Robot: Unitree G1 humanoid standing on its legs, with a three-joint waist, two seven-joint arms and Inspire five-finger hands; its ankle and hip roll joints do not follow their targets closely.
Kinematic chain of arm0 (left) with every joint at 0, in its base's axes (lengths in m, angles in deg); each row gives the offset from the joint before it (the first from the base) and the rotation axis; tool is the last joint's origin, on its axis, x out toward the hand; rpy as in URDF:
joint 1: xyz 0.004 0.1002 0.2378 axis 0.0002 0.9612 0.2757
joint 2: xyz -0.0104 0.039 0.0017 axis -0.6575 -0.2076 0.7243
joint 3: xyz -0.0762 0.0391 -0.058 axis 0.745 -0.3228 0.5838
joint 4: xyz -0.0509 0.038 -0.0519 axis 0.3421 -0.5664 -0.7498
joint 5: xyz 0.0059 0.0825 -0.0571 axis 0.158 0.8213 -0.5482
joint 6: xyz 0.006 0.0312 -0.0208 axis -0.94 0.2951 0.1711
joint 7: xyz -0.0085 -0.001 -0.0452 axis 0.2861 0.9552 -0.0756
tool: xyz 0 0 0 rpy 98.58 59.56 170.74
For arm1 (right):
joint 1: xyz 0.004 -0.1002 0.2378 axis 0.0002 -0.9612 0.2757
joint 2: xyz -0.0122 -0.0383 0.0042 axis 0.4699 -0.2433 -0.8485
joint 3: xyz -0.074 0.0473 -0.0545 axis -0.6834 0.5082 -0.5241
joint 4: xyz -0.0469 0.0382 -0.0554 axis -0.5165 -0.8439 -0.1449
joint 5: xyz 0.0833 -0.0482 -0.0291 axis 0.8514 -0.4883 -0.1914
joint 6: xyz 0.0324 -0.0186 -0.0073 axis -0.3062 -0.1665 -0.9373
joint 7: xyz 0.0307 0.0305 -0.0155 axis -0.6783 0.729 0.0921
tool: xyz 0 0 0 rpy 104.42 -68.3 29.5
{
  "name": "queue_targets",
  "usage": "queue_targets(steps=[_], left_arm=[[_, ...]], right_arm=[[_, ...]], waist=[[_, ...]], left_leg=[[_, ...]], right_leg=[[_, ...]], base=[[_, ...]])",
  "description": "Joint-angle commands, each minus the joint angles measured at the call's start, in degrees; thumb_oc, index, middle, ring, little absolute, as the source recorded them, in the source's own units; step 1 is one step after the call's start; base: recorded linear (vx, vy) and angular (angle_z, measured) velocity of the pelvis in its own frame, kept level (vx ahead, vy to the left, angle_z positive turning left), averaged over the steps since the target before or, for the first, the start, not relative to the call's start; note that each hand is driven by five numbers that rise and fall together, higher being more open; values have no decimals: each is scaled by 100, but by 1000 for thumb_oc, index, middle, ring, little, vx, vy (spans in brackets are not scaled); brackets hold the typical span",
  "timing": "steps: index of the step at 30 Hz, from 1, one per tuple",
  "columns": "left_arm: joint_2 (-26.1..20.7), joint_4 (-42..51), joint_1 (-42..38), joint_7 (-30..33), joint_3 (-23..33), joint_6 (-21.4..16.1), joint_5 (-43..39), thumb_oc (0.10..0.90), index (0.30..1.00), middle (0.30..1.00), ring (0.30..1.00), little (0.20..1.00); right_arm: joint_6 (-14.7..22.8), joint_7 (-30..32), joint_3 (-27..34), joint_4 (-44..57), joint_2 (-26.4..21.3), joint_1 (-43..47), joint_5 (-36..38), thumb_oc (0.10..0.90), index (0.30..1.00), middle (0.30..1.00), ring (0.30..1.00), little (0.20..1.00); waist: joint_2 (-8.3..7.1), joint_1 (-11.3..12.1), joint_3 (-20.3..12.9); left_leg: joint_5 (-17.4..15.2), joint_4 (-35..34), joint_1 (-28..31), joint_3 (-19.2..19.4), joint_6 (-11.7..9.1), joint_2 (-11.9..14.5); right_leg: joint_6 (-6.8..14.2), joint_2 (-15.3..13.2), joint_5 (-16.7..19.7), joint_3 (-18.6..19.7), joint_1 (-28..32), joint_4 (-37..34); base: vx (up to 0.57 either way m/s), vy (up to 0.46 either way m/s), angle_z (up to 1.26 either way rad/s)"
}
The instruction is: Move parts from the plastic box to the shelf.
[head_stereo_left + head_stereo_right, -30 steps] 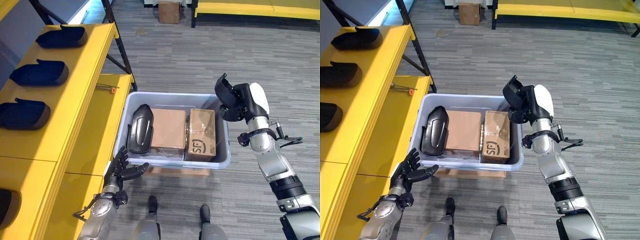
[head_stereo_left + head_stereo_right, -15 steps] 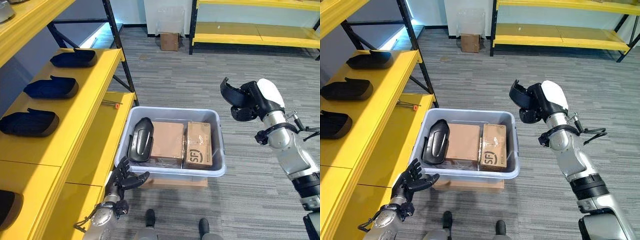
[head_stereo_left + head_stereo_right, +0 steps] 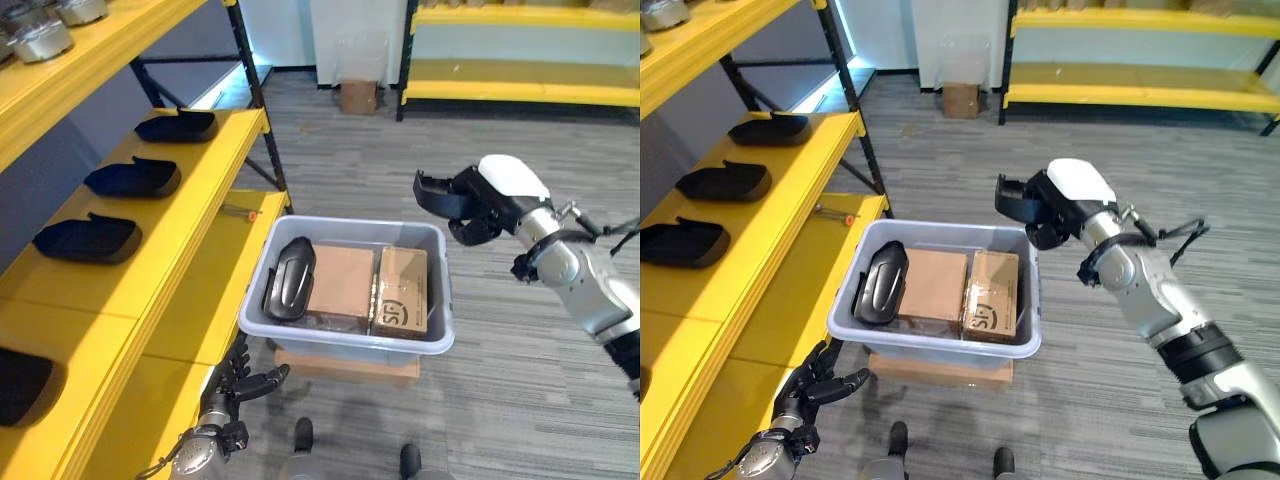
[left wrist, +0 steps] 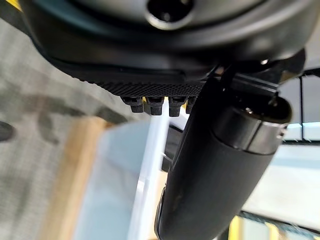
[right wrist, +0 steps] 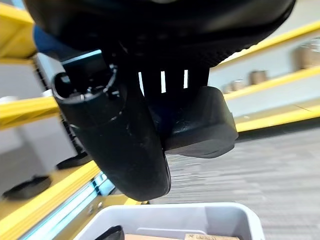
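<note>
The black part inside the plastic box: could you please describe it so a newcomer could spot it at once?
Find the grey plastic box on the floor beside the yellow shelf. The black part lies at the box's shelf-side end, next to two cardboard boxes. It alone is dark, glossy and rounded; its neighbours are brown and square-edged.

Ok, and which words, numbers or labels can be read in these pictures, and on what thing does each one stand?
Smaller cardboard box in the plastic box: one dark printed mark near its end, reading "SF".
Larger cardboard box: no print visible.
Black part in the plastic box: no print visible.
Yellow shelf: no label or number visible.
</note>
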Motion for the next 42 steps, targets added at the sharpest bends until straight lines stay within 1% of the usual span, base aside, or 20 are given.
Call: queue_targets(steps=[1, 2, 3, 5, 6, 7, 10, 11, 12, 13, 14, 15, 18, 20, 22, 24, 25, 27, 35, 42], left_arm=[[-323, 233, -183, 75, 461, -463, -49, 900, 1000, 1000, 1000, 1000], [-320, 196, -211, 68, 431, -466, -76, 900, 1000, 1000, 1000, 1000], [-346, 171, -259, 41, 387, -485, -76, 900, 1000, 1000, 1000, 1000], [-363, 209, -288, -54, 352, -480, -67, 900, 1000, 1000, 1000, 1000], [-381, 269, -274, -82, 356, -511, -47, 900, 1000, 1000, 1000, 1000], [-337, 355, -288, -128, 292, -515, -34, 900, 1000, 1000, 1000, 1000], [-318, 416, -408, -172, 139, -481, -14, 900, 1000, 1000, 1000, 1000], [-307, 439, -421, -193, 125, -474, -12, 900, 1000, 1000, 1000, 1000], [-311, 440, -419, -193, 122, -473, -12, 900, 1000, 1000, 1000, 1000], [-310, 483, -497, -213, 49, -459, 14, 900, 1000, 1000, 1000, 1000], [-312, 484, -494, -212, 40, -458, 15, 900, 1000, 1000, 1000, 1000], [-310, 527, -565, -237, -29, -428, 54, 900, 1000, 1000, 1000, 1000], [-301, 519, -565, -263, -74, -417, 185, 900, 1000, 1000, 1000, 1000], [-400, 649, -539, -337, -47, -443, 351, 900, 1000, 1000, 1000, 1000], [-413, 672, -499, -354, 5, -459, 424, 900, 1000, 1000, 1000, 1000], [-400, 668, -489, -311, 26, -453, 444, 900, 1000, 1000, 1000, 1000], [-398, 662, -494, -299, 34, -454, 444, 900, 1000, 1000, 1000, 1000], [-396, 662, -497, -239, 71, -462, 458, 900, 1000, 1000, 1000, 1000], [-283, 732, -430, -103, 232, -545, 394, 900, 1000, 1000, 1000, 1000], [-391, 752, -523, 34, 370, -612, 445, 900, 1000, 1000, 1000, 1000]], right_arm=[[463, 408, 315, 515, 24, 1041, -33, 400, 300, 300, 300, 300], [453, 417, 396, 545, 19, 922, -23, 400, 300, 300, 300, 300], [455, 449, 477, 574, -9, 820, -54, 400, 300, 300, 300, 300], [429, 463, 641, 647, -52, 607, -162, 400, 300, 300, 300, 300], [423, 462, 658, 672, -29, 572, -215, 400, 300, 300, 300, 300], [425, 495, 773, 711, 36, 445, -257, 400, 300, 300, 300, 300], [426, 539, 932, 743, 114, 274, -255, 400, 300, 300, 300, 300], [414, 546, 1009, 772, 116, 199, -275, 400, 300, 300, 300, 300], [413, 543, 1021, 780, 115, 183, -277, 400, 300, 300, 300, 300], [413, 558, 1157, 873, 106, 67, -319, 400, 300, 300, 300, 300], [411, 555, 1176, 887, 101, 39, -323, 400, 300, 300, 300, 300], [381, 551, 1300, 915, 83, -92, -393, 400, 300, 300, 300, 300], [381, 530, 1561, 959, 202, -437, -433, 400, 300, 300, 300, 300], [458, 441, 1696, 1095, 341, -678, -492, 400, 300, 300, 300, 300], [484, 354, 1731, 1179, 302, -758, -591, 400, 300, 300, 300, 300], [490, 350, 1652, 1141, 338, -689, -632, 400, 300, 300, 300, 300], [481, 339, 1626, 1132, 356, -668, -642, 400, 300, 300, 300, 300], [488, 339, 1507, 1075, 427, -553, -674, 400, 300, 300, 300, 300], [475, 259, 1081, 809, 755, -117, -695, 400, 300, 300, 300, 300], [468, 277, 980, 690, 1031, -6, -698, 400, 300, 300, 300, 300]], waist=[[-676, 203, -262], [-710, 188, -253], [-766, 154, -218], [-839, 98, -223], [-865, 82, -215], [-923, 23, -241], [-971, -98, -292], [-952, -139, -323], [-953, -140, -316], [-886, -241, -429], [-877, -238, -420], [-751, -362, -548], [-700, -357, -662], [-826, -202, -678], [-972, -133, -721], [-1066, -88, -755], [-1120, -73, -742], [-1188, -43, -754], [-1329, 160, -791], [-1524, 421, -756]], left_leg=[[897, -353, -73, 69, -102, 68], [913, -328, -130, 338, -105, 73], [935, -213, -180, 811, -144, 135], [695, 186, -200, 1220, -160, 166], [520, 509, -141, 1219, -146, 120], [57, 904, 2, 1344, -23, 23], [-554, 1565, 420, 1638, 112, -4], [-739, 1503, 583, 1666, 129, -24], [-741, 1497, 597, 1662, 130, -26], [-1139, 1386, 1037, 1672, 97, -52], [-1150, 1371, 1068, 1670, 93, -46], [-1466, 532, 1432, 1889, 168, -153], [-1353, -23, 1505, 1802, 201, -276], [-1418, -322, 1530, 1667, 343, -566], [-1499, -330, 1490, 1539, 430, -716], [-1543, -334, 1497, 1466, 488, -777], [-1460, -343, 1455, 1511, 537, -826], [-1486, -349, 1458, 1473, 577, -882], [-1631, -317, 1522, 1411, 761, -1076], [-1689, -249, 1426, 1091, 928, -1367]], right_leg=[[30, -214, -366, -272, 345, -259], [43, -302, -316, -411, 386, -363], [89, -423, -194, -628, 450, -555], [137, -554, -42, -911, 485, -785], [135, -606, 22, -954, 471, -850], [131, -703, 123, -1079, 485, -909], [71, -792, 132, -1467, 481, -861], [78, -802, 108, -1595, 482, -831], [81, -805, 103, -1601, 494, -828], [156, -826, 5, -1747, 495, -732], [163, -822, -14, -1753, 514, -714], [283, -895, 29, -1940, 420, -619], [381, -997, 188, -1980, 424, -646], [616, -1314, 585, -2083, 410, -726], [734, -1487, 710, -2131, 452, -696], [785, -1549, 750, -2130, 453, -649], [724, -1605, 844, -2225, 413, -638], [755, -1648, 872, -2217, 400, -604], [878, -1801, 1041, -2080, 379, -525], [1059, -2119, 1357, -2194, 547, -445]], base=[[-105, -87, 55], [-167, -125, 85], [-184, -121, 138], [-176, -129, 172], [-152, -127, 132], [-120, -104, 111], [-87, -71, 77], [-43, -12, 92], [52, 68, 112], [70, 66, 98], [63, 188, 74], [15, 188, 27], [49, 231, 70], [18, 377, 34], [-14, 233, 60], [-49, 127, 40], [-88, 87, 33], [-62, 65, 20], [-15, 67, -7], [1, 95, 15]])
